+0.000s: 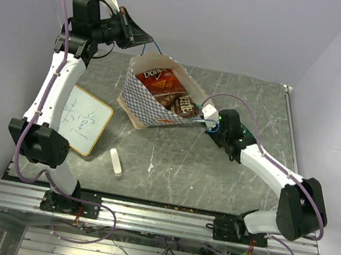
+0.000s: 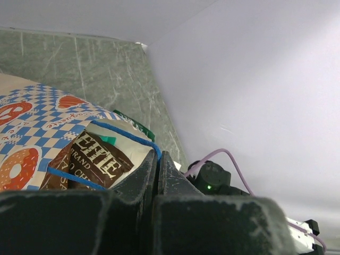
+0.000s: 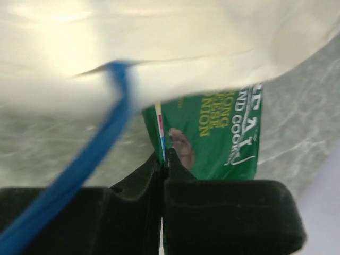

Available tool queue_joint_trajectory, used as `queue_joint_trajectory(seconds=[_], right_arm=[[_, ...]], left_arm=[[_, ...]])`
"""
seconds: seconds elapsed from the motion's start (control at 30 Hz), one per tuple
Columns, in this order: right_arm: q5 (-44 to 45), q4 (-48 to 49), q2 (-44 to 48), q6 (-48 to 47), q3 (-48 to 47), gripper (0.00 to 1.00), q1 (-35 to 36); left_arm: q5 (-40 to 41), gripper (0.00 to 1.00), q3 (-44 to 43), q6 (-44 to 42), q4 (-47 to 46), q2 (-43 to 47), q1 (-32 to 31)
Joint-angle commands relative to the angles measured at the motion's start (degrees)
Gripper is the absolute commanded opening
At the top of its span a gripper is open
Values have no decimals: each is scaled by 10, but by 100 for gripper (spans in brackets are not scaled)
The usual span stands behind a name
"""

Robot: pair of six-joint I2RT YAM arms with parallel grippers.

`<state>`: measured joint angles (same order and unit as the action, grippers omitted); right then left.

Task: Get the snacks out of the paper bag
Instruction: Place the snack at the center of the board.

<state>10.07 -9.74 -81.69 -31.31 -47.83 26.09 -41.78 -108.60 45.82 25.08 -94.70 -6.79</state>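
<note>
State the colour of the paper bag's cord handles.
Blue: the thin cord handles show clearest in the left wrist view.

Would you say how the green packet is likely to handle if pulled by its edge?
The green packet looks like thin glossy film, so probably light, floppy and slippery. The right gripper pinches only its edge, so it may slip or catch on the paper bag.

The paper bag [image 1: 150, 105] on the counter [image 1: 215, 175] exposes a Doritos packet [image 1: 158, 82] and a brown packet [image 1: 185, 106]; left hand [image 1: 145, 37] above its far rim, right hand [image 1: 205, 116] at its right rim.
</note>
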Motion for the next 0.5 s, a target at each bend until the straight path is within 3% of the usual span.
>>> queue_joint_trajectory(seconds=[0.0, 0.07, 0.17, 0.3, 0.47], right_arm=[[-83, -126, 65, 179, -5, 5, 61], [-126, -149, 109, 248, 6, 15, 100], [-120, -187, 164, 336, -6, 32, 192], [-141, -203, 245, 441, -2, 60, 215], [-87, -236, 349, 484, -12, 65, 217]], left_arm=[[-21, 7, -5, 16, -33, 11, 5], [-22, 7, -13, 19, -32, 12, 5], [-23, 7, -19, 18, -25, 16, 5], [-21, 7, -12, 11, -17, 36, 5], [-18, 7, 14, -5, -4, 63, 5]])
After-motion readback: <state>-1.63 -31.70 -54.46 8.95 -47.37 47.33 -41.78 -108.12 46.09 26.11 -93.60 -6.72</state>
